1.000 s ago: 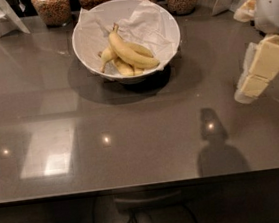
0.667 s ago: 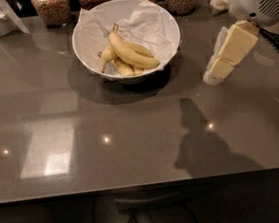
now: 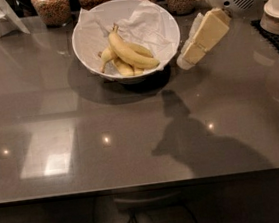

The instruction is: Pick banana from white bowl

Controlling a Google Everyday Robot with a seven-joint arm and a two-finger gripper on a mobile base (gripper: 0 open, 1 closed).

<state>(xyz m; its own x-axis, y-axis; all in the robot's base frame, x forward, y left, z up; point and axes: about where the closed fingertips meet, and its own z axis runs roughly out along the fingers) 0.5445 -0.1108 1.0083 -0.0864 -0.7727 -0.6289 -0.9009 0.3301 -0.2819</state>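
Note:
The white bowl (image 3: 91, 43) stands on the grey table at the back centre, lined with crumpled white paper. A small bunch of bananas lies in it. The banana (image 3: 132, 54) is the longest one, curved, lying on top with its stem end pointing up and back. My gripper (image 3: 187, 56) hangs just to the right of the bowl's rim, above the table, with cream-coloured fingers (image 3: 203, 34) pointing down and left. It holds nothing that I can see.
Several glass jars of brown grains (image 3: 51, 7) line the back edge. A folded white paper (image 3: 0, 17) stands at the back left. Stacked white dishes (image 3: 275, 13) sit at the right edge. The table's front edge runs across the bottom.
My gripper has moved left and toward the back, from the right side of the table to just beside the bowl's right rim. The bowl and bananas have not moved.

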